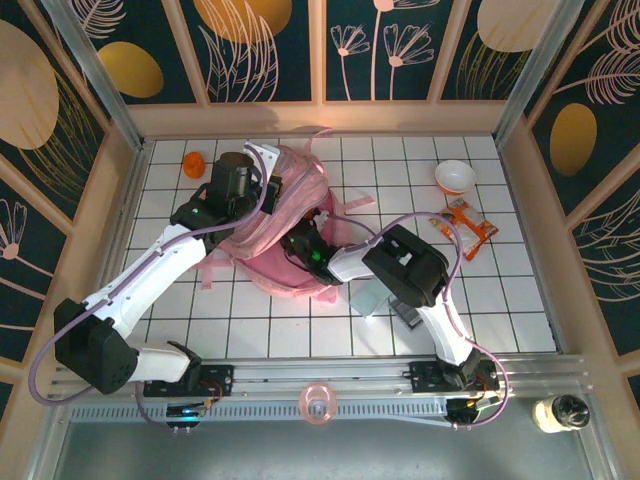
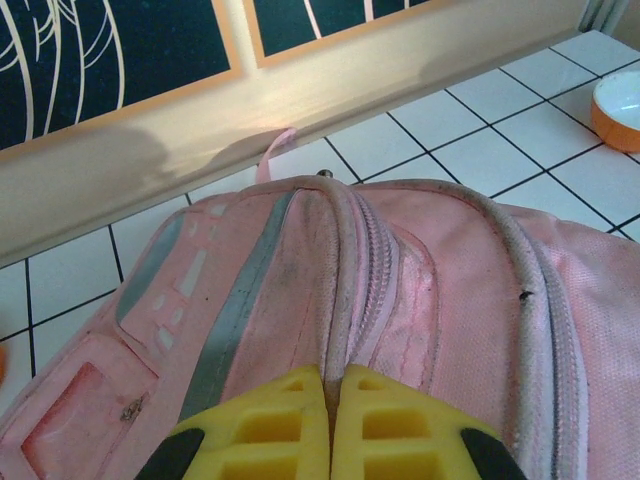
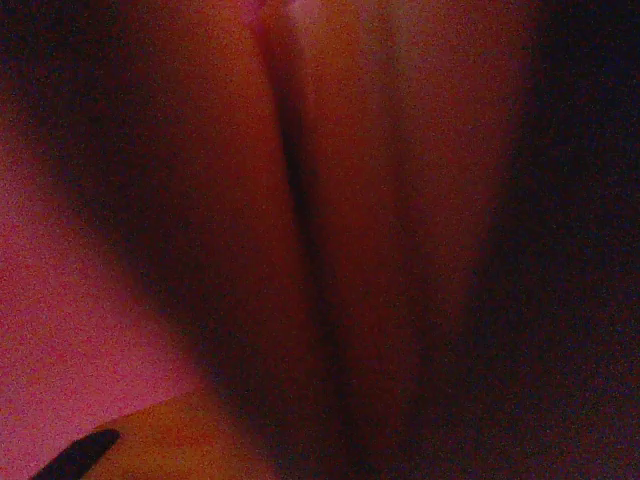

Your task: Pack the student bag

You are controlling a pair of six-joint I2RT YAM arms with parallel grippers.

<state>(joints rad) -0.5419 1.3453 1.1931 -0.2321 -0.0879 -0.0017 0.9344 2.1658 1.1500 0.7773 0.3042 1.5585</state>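
The left claw (image 2: pixel 328 425) is clamping shut on the student bag (image 2: pixel 450 300). Its yellow fingers (image 2: pixel 270 428) are pressing together, and a raised ridge of pink fabric beside the zipper (image 2: pixel 378 270) is running straight into the seam between them. Ahead of this claw the bag is spreading out over the white tiled bench (image 2: pixel 480 150), and beyond that a pale wooden wall (image 2: pixel 300 100) is standing. Far off to this claw's right a white bowl (image 2: pixel 620 105) with an orange rim is sitting on the tiles, well apart from the bag. To its left a small orange thing (image 1: pixel 193 163) is lying near the bench's far corner.

The right claw (image 1: pixel 302 243) is sitting deep in the bag from the opposite side, with pink folds lying around it. Dim reddish fabric is closing in near it, and it is partly open and opening. Behind this claw, under its arm, a pale box (image 1: pixel 368 297) is lying just beside the bag. Further to its right an orange snack packet (image 1: pixel 470 232) is lying near the bowl
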